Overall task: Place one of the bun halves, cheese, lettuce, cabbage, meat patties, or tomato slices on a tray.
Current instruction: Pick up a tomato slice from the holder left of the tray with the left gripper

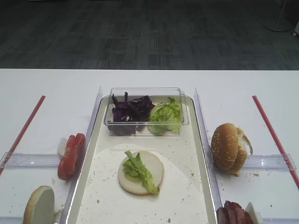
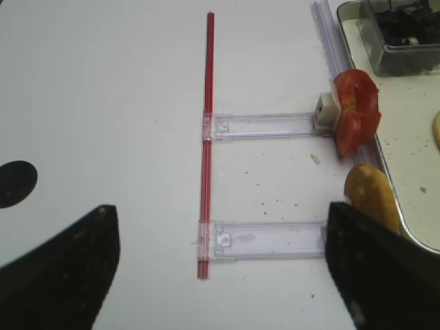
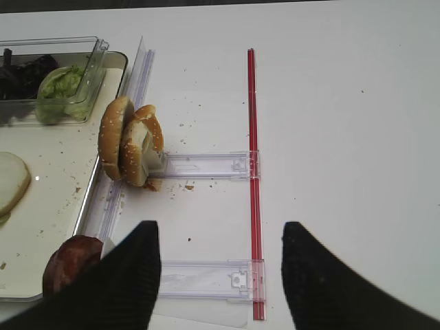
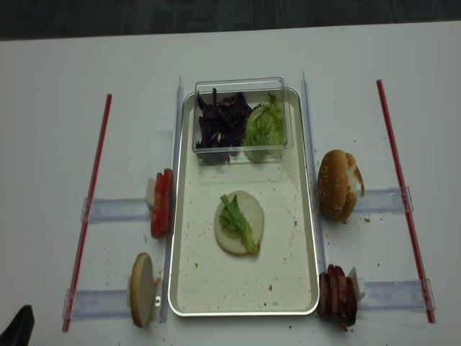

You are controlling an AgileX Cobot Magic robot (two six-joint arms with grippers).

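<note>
On the silver-rimmed rectangular tray (image 1: 200, 154) a pale round bun half (image 1: 152, 176) lies cut-face up, a crinkly green lettuce strip (image 1: 139, 170) running diagonally across it. Both black grippers, left (image 2: 220, 265) and right (image 3: 221, 271), hover spread wide, empty.

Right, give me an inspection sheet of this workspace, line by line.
Surface: white table, crumbs near the tray.
Tray: holds a bun half topped with a lettuce leaf, plus the clear box.
Clear box: purple cabbage left, lettuce right.
Left of tray: tomato slices on edge, one bun half.
Right of tray: sesame bun halves, meat patties.
Clutter: two red strips, clear plastic rails.
Left claw: open, empty, over the table.
Right claw: open, empty.
Cables: nothing seen.
Surroundings: dark carpet beyond the table.
</note>
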